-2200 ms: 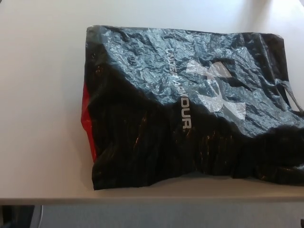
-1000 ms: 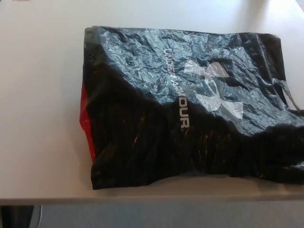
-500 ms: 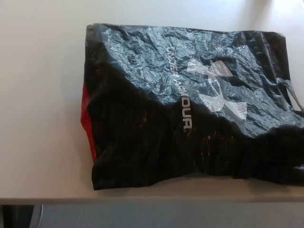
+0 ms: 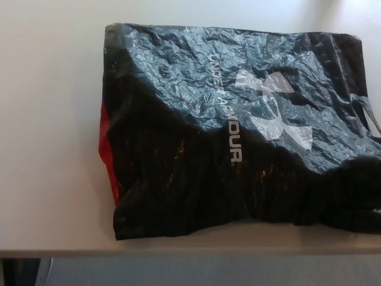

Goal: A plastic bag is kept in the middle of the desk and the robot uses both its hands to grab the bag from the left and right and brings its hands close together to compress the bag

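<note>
On desk (image 4: 47, 149): crumpled black plastic bag (image 4: 196, 155) lying flat, contents hidden; neither robot hand visible.

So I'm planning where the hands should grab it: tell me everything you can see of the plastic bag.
The plastic bag is black, thin and heavily crinkled, glossy where light strikes its upper part. It bears a white logo and white lettering running down its middle. A red strip shows along its left edge. It lies flat and slightly askew on the pale desk, its lower edge close to the desk's near edge, its right side running out of the picture. Only the desk touches it; no hand is in view.
</note>
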You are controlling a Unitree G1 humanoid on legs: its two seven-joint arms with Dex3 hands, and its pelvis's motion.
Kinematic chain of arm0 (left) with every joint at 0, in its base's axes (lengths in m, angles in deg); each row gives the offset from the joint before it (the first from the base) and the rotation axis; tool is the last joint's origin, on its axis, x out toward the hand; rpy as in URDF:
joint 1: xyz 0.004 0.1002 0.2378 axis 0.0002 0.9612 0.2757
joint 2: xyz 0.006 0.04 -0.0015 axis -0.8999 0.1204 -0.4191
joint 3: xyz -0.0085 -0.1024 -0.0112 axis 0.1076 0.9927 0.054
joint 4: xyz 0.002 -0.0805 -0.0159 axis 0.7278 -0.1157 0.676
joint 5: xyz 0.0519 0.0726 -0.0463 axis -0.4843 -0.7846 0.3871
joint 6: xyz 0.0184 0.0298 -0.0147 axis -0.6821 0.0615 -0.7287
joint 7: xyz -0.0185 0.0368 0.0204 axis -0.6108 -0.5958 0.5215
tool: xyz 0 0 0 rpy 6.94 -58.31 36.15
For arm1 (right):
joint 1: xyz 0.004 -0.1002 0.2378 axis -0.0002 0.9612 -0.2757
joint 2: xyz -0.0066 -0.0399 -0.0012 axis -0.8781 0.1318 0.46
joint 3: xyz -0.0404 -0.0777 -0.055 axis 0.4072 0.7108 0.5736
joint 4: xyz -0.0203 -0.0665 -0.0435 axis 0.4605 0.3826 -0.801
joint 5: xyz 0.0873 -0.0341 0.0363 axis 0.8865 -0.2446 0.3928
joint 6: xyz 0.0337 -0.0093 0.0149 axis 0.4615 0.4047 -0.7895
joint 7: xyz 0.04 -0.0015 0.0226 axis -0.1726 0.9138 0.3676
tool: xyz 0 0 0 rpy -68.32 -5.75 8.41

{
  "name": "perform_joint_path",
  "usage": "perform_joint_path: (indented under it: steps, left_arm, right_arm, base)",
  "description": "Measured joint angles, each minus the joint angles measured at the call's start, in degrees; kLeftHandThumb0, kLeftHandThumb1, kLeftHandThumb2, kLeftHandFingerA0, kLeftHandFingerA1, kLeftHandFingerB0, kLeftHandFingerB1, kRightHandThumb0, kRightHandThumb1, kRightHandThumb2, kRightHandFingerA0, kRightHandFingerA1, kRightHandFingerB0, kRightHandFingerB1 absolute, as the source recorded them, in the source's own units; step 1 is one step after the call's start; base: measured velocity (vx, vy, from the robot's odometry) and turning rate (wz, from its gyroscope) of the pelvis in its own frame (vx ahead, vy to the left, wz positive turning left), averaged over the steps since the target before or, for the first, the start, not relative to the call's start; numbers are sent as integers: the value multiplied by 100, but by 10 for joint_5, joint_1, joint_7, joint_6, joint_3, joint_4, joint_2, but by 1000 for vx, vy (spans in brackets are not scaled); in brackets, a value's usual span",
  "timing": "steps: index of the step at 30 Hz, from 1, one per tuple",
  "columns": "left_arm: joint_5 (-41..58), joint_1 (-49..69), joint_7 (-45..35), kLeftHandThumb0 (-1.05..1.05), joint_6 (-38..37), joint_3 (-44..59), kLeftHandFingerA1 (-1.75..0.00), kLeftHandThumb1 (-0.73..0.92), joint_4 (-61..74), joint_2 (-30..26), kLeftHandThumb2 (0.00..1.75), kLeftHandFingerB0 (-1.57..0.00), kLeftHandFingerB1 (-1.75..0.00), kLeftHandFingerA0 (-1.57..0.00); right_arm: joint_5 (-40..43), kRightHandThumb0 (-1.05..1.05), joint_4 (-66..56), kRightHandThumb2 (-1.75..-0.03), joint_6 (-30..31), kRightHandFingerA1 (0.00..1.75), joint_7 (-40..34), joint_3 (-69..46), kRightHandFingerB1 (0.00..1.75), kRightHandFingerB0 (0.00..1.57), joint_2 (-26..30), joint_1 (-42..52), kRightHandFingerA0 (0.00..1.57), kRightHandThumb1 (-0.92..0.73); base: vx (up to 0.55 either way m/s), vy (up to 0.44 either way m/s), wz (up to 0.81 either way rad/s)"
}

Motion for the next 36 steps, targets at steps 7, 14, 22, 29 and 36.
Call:
perform_joint_path:
  steps: [7,14,22,29,36]
  left_arm:
    - [-9,-59,0,-68,-1,-24,-44,92,-158,17,77,-22,-33,-23]
    - [-17,-83,1,-61,-3,-38,-38,92,-315,53,81,-26,-31,-25]
    - [-25,-99,-1,-66,-3,-49,-42,92,-475,96,80,-22,-33,-22]
    - [-37,-103,-1,-64,-3,-65,-41,92,-506,125,80,-22,-33,-23]
    - [-41,-101,-3,-64,-4,-78,-40,92,-509,194,79,-21,-32,-20]
  right_arm:
    - [-11,-90,141,-112,2,37,5,33,19,7,0,-36,6,-73]
    - [-15,-85,290,-109,2,32,-1,42,21,6,-14,-51,7,-76]
    - [-15,-86,422,-108,3,30,-24,44,21,7,-59,-55,7,-74]
    - [-14,-83,439,-109,3,27,-34,48,22,6,-96,-66,6,-75]
    - [-17,-86,439,-112,3,24,-59,66,21,7,-137,-74,6,-77]
  base:
    - [0,0,0]
    - [0,0,0]
    - [0,0,0]
    - [0,0,0]
    - [0,0,0]
